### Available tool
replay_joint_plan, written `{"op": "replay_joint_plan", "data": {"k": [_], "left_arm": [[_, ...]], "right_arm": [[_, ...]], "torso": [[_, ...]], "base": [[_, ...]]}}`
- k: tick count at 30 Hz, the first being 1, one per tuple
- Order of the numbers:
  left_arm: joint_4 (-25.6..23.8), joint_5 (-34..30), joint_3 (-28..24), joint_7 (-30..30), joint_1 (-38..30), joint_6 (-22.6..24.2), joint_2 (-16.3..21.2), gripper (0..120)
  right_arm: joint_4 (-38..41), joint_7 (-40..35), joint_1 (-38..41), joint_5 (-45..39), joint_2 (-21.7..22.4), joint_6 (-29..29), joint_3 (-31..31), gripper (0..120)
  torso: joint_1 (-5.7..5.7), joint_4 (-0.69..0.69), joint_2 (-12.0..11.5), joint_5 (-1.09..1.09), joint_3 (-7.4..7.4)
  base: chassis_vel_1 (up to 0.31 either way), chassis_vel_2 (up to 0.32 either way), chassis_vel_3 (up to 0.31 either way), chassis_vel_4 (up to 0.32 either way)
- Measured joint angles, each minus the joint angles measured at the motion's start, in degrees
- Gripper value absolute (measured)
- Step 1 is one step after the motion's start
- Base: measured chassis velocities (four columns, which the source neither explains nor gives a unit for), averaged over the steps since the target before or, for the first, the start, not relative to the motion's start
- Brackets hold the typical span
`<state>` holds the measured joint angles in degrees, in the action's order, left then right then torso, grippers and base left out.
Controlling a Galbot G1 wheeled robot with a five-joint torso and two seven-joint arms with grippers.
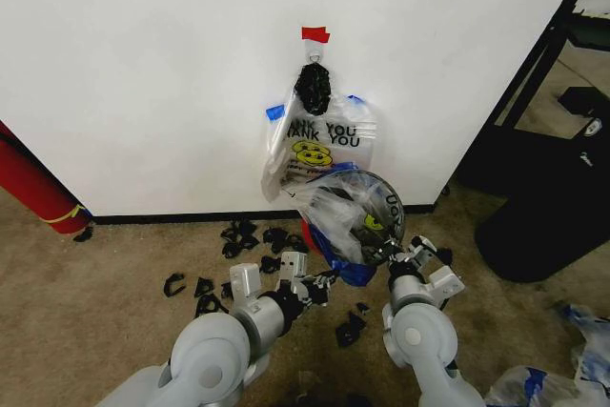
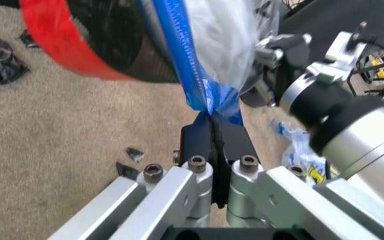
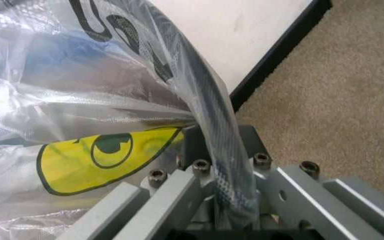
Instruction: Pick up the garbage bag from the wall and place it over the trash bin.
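Note:
The garbage bag [image 1: 338, 202], thin clear plastic with a yellow smiley, is stretched across the mouth of the black wire-mesh trash bin [image 1: 394, 209], which tips toward me at the foot of the wall [image 1: 143, 64]. My left gripper [image 1: 332, 278] is shut on the bag's blue handle edge [image 2: 199, 65] just below the bin's red base band [image 2: 58, 45]. My right gripper [image 1: 393, 253] is at the bin's near right side. Up close, the right gripper [image 3: 222, 145] is shut, with the bag-covered dark bin rim [image 3: 209, 100] lying across its fingers.
A bundle of like bags [image 1: 319, 135] hangs on the wall from a black knot under red tape. Black scraps [image 1: 248, 235] litter the carpet. A large red cylinder [image 1: 33, 188] leans at left, a black rack [image 1: 543, 188] stands at right, and loose bags [image 1: 572, 369] lie at bottom right.

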<state>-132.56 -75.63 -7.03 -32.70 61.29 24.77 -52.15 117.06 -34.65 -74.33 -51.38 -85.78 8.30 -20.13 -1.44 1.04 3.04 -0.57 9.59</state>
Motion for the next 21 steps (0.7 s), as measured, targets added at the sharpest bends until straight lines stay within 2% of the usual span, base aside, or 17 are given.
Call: {"op": "replay_joint_plan", "data": {"k": [6, 10, 12, 17, 21], "left_arm": [[2.3, 2.0, -0.6, 0.8, 1.8, 0.0, -0.1, 0], [6.3, 3.0, -1.1, 0.9, 0.3, 0.0, -1.5, 0], [6.6, 3.0, -1.1, 0.9, 0.1, 0.0, -1.6, 0], [13.5, 4.4, -2.4, 0.9, -4.0, -0.3, -4.0, 0], [15.5, 5.6, -2.4, 0.9, -4.0, -0.5, -5.0, 0]], "right_arm": [[1.3, -1.8, 0.1, -5.1, 0.1, 0.8, -1.2, 0], [2.9, -2.4, -0.7, -7.6, 0.7, 1.9, -1.5, 0], [3.0, -2.4, -0.7, -7.6, 0.7, 1.9, -1.5, 0], [4.8, -3.0, -1.6, -8.9, 2.1, 3.0, -2.0, 0], [5.0, -3.1, -1.6, -9.2, 2.5, 3.4, -1.6, 0]], "torso": [[0.00, -0.01, 0.0, 0.00, 0.00], [0.00, -0.01, 0.0, 0.00, 0.00], [0.00, -0.01, 0.0, 0.00, 0.00], [0.00, 0.01, 0.0, 0.00, 0.00], [0.00, 0.00, 0.0, 0.00, 0.00]], "base": [[0.000, 0.000, 0.000, 0.000], [0.000, 0.000, 0.000, 0.000], [0.000, 0.000, 0.000, 0.000], [0.000, 0.000, 0.000, 0.000], [0.000, 0.000, 0.000, 0.000]]}}
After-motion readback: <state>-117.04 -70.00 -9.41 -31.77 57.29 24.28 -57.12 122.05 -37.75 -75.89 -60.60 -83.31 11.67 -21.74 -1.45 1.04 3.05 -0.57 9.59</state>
